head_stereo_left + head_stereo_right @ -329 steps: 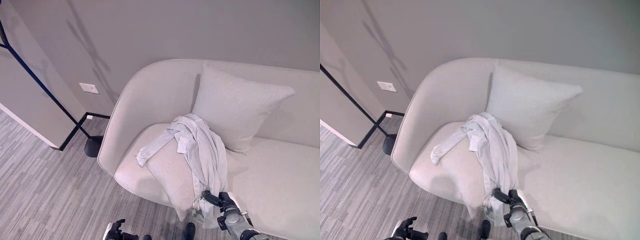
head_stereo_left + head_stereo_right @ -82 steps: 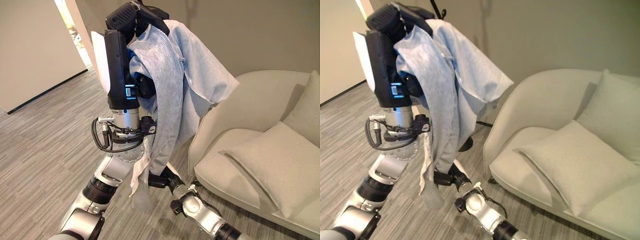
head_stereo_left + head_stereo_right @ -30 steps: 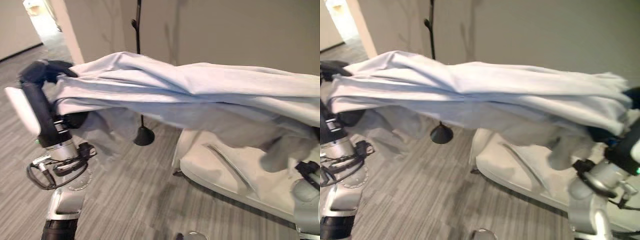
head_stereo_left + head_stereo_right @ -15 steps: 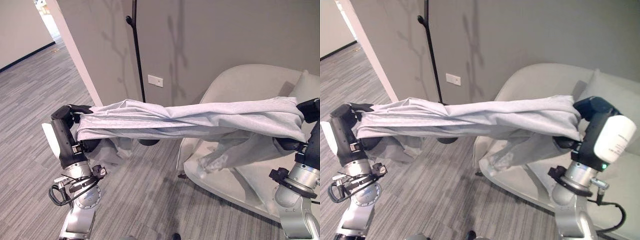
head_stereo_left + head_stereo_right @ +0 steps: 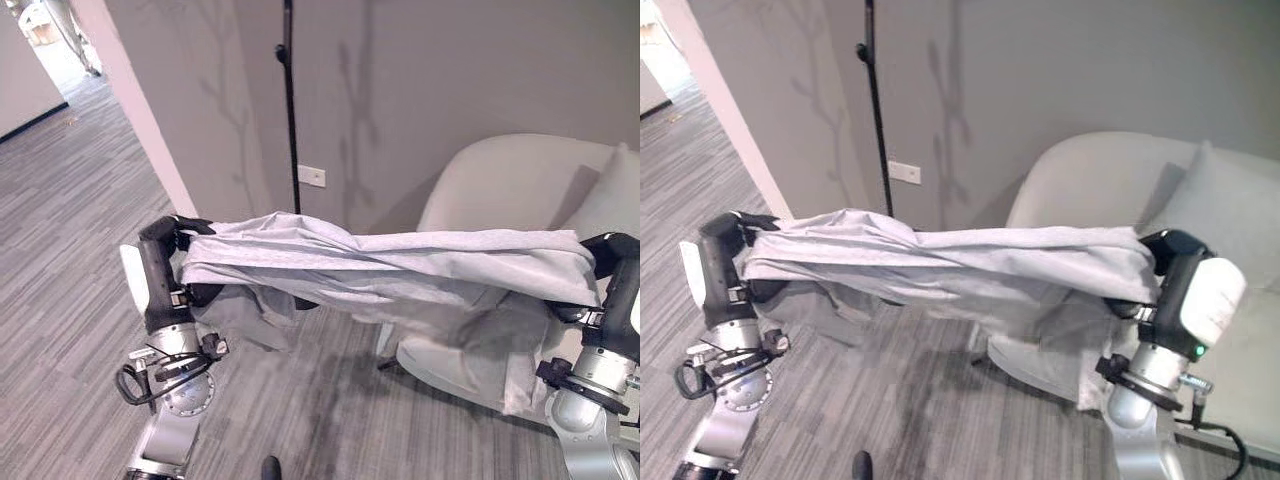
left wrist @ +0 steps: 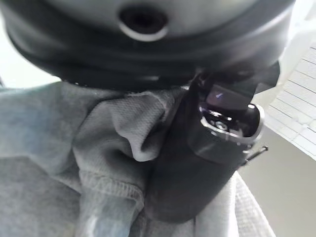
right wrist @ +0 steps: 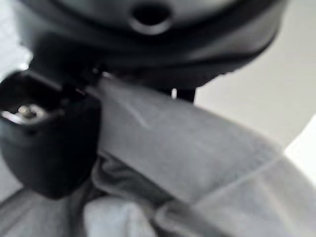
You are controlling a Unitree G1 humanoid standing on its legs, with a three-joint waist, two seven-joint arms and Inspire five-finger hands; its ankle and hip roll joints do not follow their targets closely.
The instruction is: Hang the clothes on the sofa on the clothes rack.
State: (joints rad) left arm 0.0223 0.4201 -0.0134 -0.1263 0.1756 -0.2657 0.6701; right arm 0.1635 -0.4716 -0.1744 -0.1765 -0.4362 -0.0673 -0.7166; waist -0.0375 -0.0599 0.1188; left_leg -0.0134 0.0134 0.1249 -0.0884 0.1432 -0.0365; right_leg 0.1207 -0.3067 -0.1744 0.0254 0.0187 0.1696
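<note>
A pale grey garment (image 5: 400,262) hangs stretched in the air between my two hands, its loose folds drooping below. My left hand (image 5: 172,236) is raised at the left, shut on one end of the cloth (image 6: 113,133). At the right, my right hand (image 5: 1175,262) is raised and shut on the other end (image 7: 197,163). The black pole of the clothes rack (image 5: 291,110) rises behind the garment against the grey wall, with a short peg (image 5: 866,15) near the top. The beige sofa (image 5: 500,185) stands behind the garment's right end.
A pillow (image 5: 1230,215) rests on the sofa at the right. A white wall socket (image 5: 311,176) sits beside the rack pole. A white wall corner (image 5: 130,100) at the left opens onto a corridor of grey striped floor (image 5: 60,200).
The view has shifted, so the rack pole and sofa stand further right. Both hands still hold the garment spread between them, and the cloth sags a little lower than half a second ago.
</note>
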